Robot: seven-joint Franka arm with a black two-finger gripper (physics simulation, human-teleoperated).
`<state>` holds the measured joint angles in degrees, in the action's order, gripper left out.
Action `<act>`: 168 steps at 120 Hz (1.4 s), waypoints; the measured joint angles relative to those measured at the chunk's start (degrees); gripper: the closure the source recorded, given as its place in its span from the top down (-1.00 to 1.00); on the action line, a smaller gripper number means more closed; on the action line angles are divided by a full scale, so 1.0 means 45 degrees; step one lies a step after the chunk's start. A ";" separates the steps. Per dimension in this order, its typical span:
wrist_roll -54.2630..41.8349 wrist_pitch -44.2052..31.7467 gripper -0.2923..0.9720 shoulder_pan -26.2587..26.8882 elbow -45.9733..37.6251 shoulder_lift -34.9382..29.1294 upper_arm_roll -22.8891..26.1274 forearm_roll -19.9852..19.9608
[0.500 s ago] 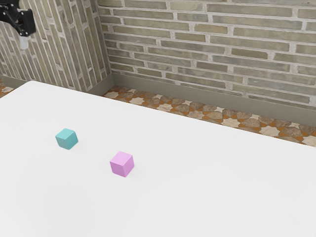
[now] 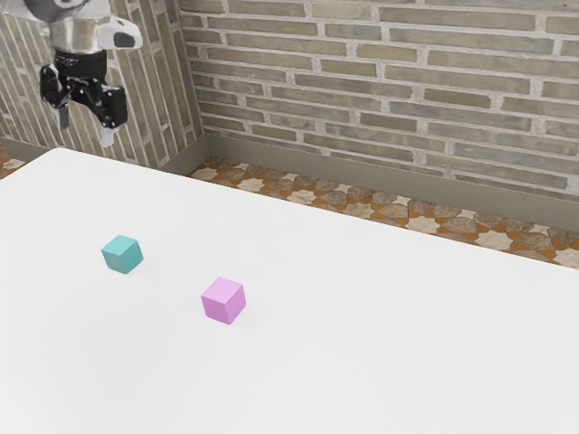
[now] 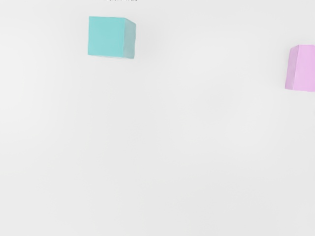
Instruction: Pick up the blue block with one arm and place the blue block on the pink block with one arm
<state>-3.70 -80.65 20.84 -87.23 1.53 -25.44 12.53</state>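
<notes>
Swung down and rightward in the exterior view's upper left, the gripper hangs wide open and empty. The blue block lies well below it, slightly rightward, near the pink block.

On your table, the farther block lay to the exterior view's left of the nearer block, apart from it. The gripper hung over the table, behind both.

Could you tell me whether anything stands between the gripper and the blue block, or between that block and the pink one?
Nothing visible does. The black two-finger gripper hangs open above the white table, with open air down to the small blue cube; bare tabletop separates it from the pink cube.
</notes>
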 joint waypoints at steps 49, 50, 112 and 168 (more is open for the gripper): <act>0.0446 -0.3152 0.54 0.0192 -0.2842 0.0151 -0.0142 0.0007; 0.0455 -0.3183 0.54 0.0105 -0.2857 0.0161 -0.0143 0.0007; -0.0564 -0.6430 0.54 -0.2706 -0.5106 0.0783 -0.0244 0.0000; -0.1906 -0.8350 0.54 -0.4841 -0.5219 0.2725 -0.0175 -0.0405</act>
<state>-12.28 -118.23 -0.95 -110.71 13.79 -26.23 10.71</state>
